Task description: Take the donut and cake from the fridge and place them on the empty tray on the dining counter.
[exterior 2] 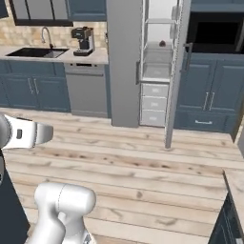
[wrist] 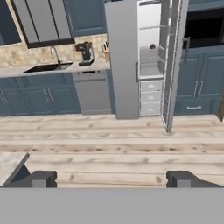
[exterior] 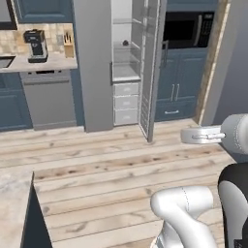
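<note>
My pincer is released, its two small dark fingertips standing wide apart with nothing between them, out over the pale plank floor.

Well ahead of it, across the open floor, stands the tall plain grey refrigerator, one door swung open toward me on the right (I see that door edge-on). Inside are a pale interior, clear glass shelves and three white drawers stacked below. On an upper shelf, far beyond my fingertips and above their line, sits a small dark round object that looks like the chocolate-brown cake; it is too small for me to be sure. It shows as a dark dot in the left base view and the right base view as well.

Ahead and to the left of the pincer runs the wall counter with a dark sink and a black coffee machine. Close by the left fingertip, a corner of the beige marbled stone counter comes into view. To the right of the fridge are blue-grey cabinets under a black oven recess.
</note>
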